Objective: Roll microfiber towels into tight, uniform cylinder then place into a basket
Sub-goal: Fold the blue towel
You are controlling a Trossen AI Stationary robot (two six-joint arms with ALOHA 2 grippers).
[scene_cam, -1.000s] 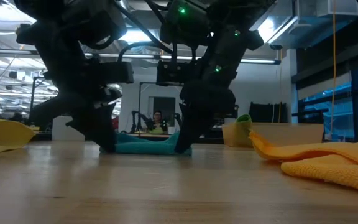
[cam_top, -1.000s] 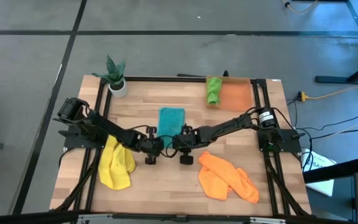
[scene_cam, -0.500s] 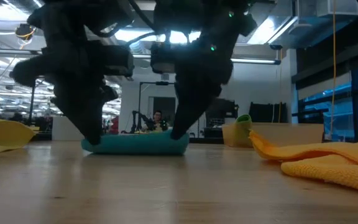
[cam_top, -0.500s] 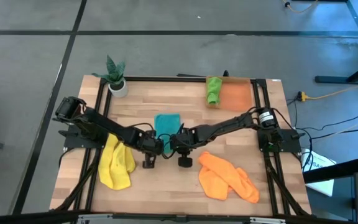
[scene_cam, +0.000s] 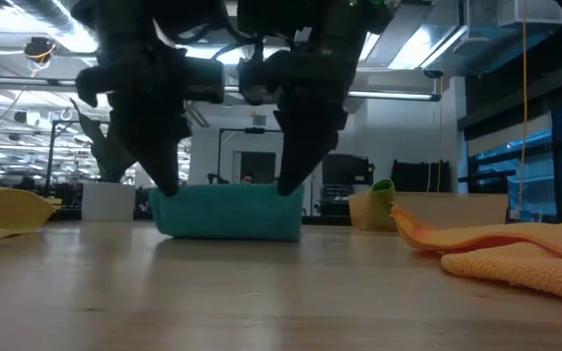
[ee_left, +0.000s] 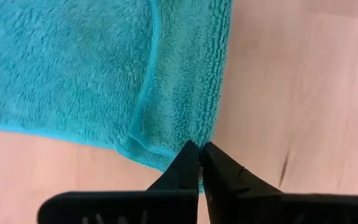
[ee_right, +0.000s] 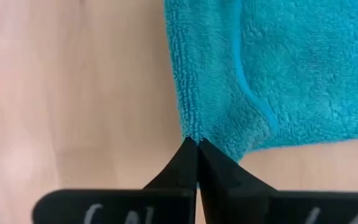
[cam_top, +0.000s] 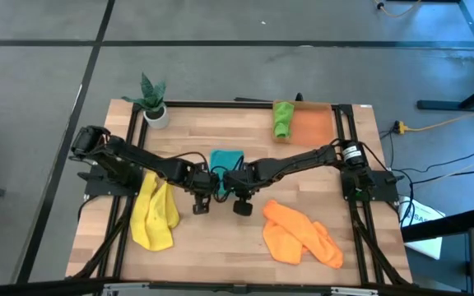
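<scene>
Where the two arms meet over the middle of the wooden bench, the teal towel lies folded, its near edge lifted off the wood and doubled back. Left claw: clenched on one near corner of the teal towel, fingertips pinching the hem. Right claw: clenched on the other near corner, likewise gripping the cloth's edge. From above, both claws are largely hidden under their own wrists and cables, so the grip itself reads only from the wrist views; how much cloth sits between the fingers cannot be made out. At bench height the towel shows as a thick teal band hanging between the two dark claws, its underside touching the wood. Yellow towel: crumpled at the left side of the bench, partly covered by the left arm, cut off by the frame edge in the low view. Orange towel: spread loosely at the front right, well apart from the claws. Green towel: bunched or rolled at the left end of the orange basket at the back right; whether it is a tight roll cannot be told. Potted plant: back left corner, in a white pot, mostly in view just left of the left arm in the low view.
</scene>
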